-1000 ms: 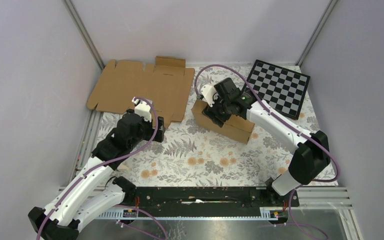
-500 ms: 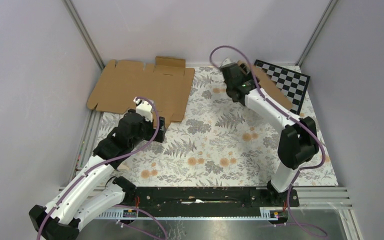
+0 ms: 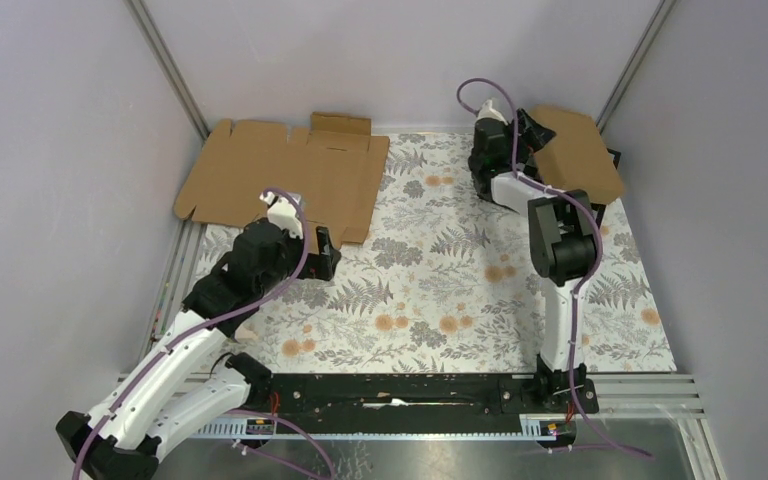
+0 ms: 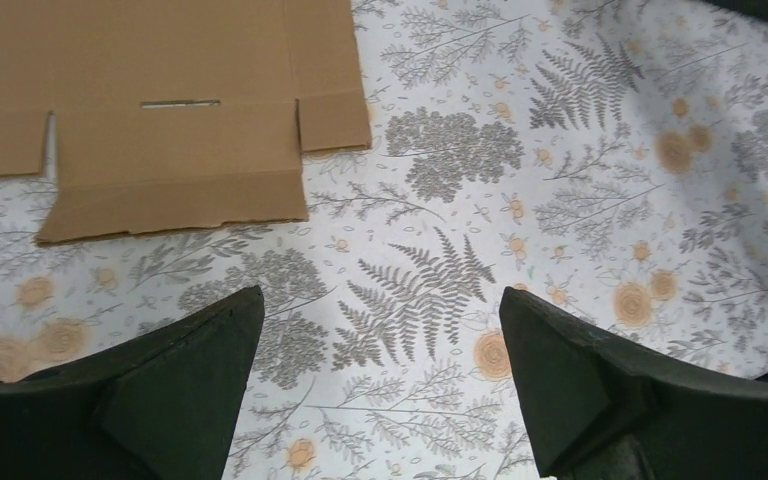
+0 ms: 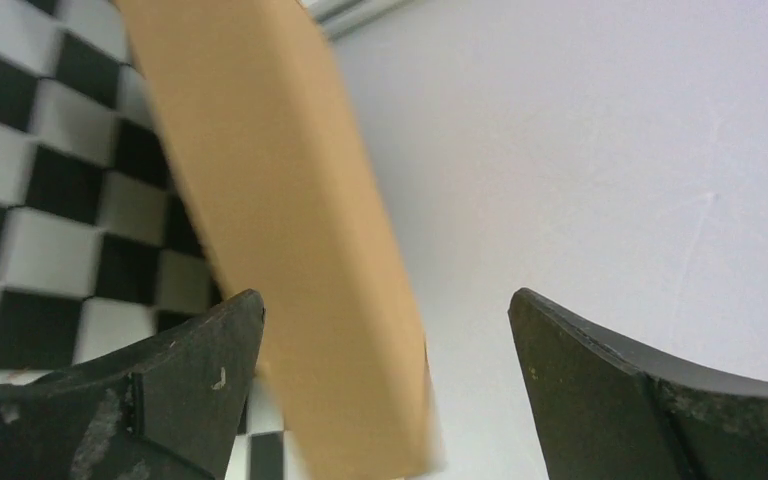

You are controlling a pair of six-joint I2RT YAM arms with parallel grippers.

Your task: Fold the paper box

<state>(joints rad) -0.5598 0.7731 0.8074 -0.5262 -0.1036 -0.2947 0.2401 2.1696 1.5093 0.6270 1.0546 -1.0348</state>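
Both left end effector (image 4: 380,300) and right end effector (image 5: 385,295) gape; paper box (image 3: 580,155) lies long-axis diagonal.

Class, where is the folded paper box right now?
In the top view, the paper box is at the far right corner, over the checkerboard, beside the right tool.

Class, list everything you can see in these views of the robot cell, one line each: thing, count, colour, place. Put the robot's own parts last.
paper box: one, brown, folded, far right corner, lying over the checkerboard
cardboard sheet: one, brown, flat, far left of the table
checkerboard: one, black and white, far right, mostly covered by the box
tablecloth: one, white with grey ferns and orange flowers, covering the table
cables: two, purple, along the arms
arms: two, white and black, bases at the near edge
left tool: one, black, open, above the tablecloth near the sheet
right tool: one, black, open, at the paper box's edge
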